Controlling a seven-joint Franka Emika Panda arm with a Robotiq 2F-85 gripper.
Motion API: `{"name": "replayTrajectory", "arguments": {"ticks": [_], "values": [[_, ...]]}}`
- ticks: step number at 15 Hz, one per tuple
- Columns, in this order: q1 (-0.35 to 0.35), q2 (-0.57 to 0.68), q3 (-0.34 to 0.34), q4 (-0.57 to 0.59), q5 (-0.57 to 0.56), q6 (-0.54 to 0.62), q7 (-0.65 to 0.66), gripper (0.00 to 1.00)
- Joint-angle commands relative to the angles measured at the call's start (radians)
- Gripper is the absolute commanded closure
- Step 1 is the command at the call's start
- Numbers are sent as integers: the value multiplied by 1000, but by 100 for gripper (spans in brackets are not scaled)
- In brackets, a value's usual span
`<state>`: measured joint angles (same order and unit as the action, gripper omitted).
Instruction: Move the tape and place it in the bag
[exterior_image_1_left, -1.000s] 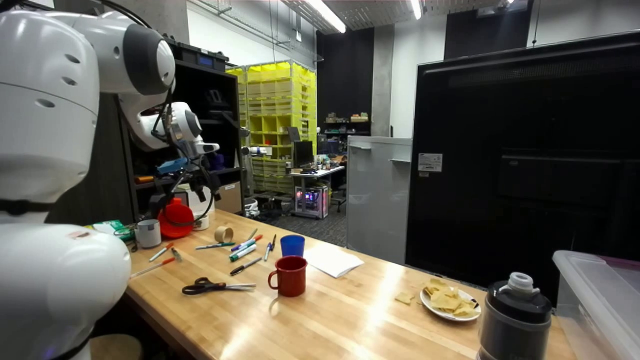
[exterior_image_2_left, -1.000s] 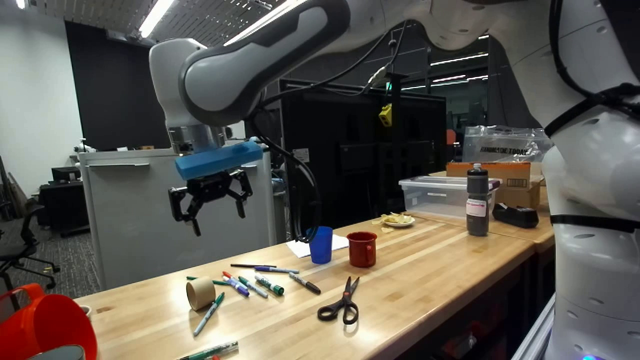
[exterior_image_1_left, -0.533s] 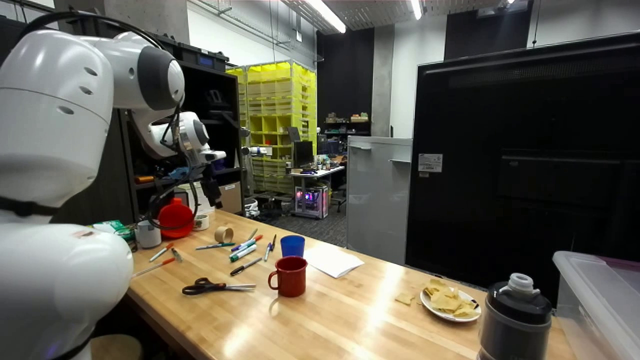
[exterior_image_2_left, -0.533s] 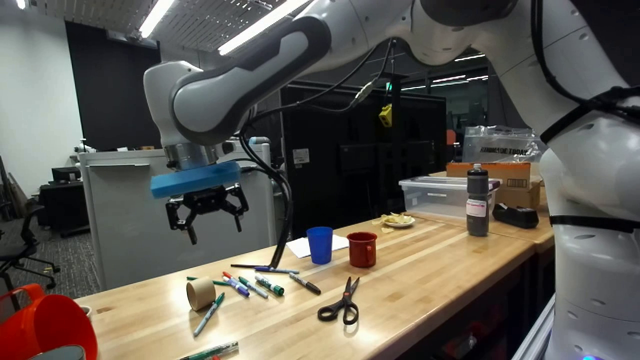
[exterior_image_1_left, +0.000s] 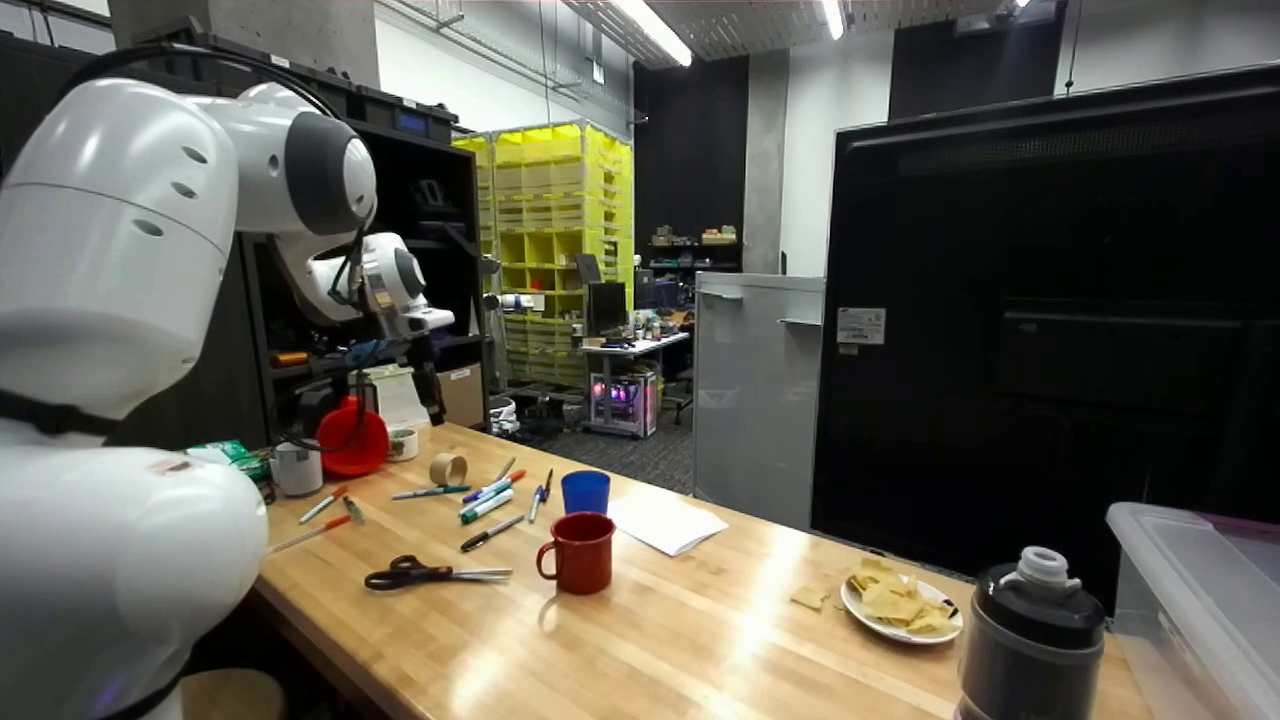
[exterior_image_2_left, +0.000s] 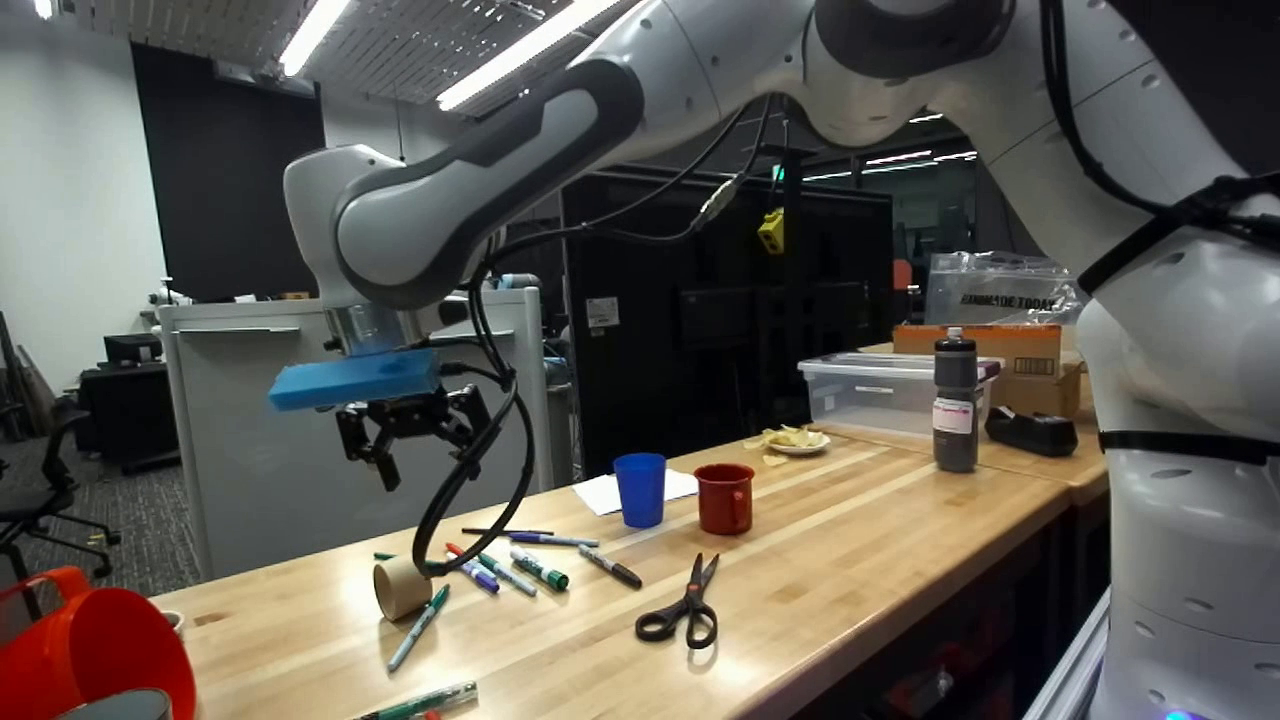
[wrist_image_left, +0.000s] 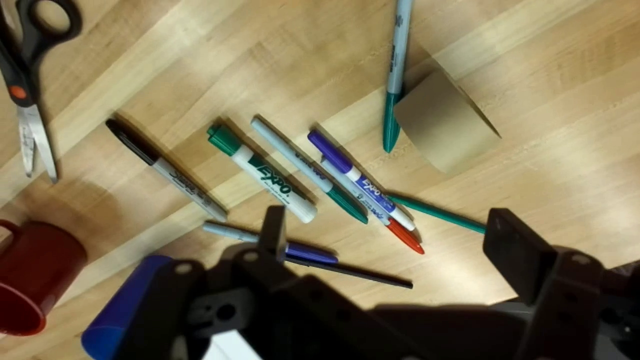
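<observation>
Brown tape (exterior_image_1_left: 438, 470), one roll: in an exterior view, on the wooden table (exterior_image_1_left: 690, 640) between three and four o'clock from the bright red container (exterior_image_1_left: 369, 441). In an exterior view: my claw (exterior_image_2_left: 430, 473), aloft, tape near its six o'clock. Wrist view: my fingers (wrist_image_left: 519, 256) parted wide, released; tape at two o'clock from centre, green-capped marker (wrist_image_left: 398, 60) just beside.

Clipped and blocked

Can't see all of red container (exterior_image_2_left: 125, 645) in an exterior view, cut by left edge. Can't fully see gripper (exterior_image_2_left: 430, 475) behind cables (exterior_image_2_left: 508, 383) there. Can't see inside tape (wrist_image_left: 445, 125) in wrist view.
</observation>
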<state>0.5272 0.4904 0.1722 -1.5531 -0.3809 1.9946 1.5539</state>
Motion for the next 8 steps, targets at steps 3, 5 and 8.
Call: {"name": "replayTrajectory", "arguments": {"ticks": [3,5,8], "values": [[-6,28,-43,19,5,-21,65,0],[-17,37,-52,19,10,-15,57,0],[-29,58,-49,24,23,-2,35,0]]}}
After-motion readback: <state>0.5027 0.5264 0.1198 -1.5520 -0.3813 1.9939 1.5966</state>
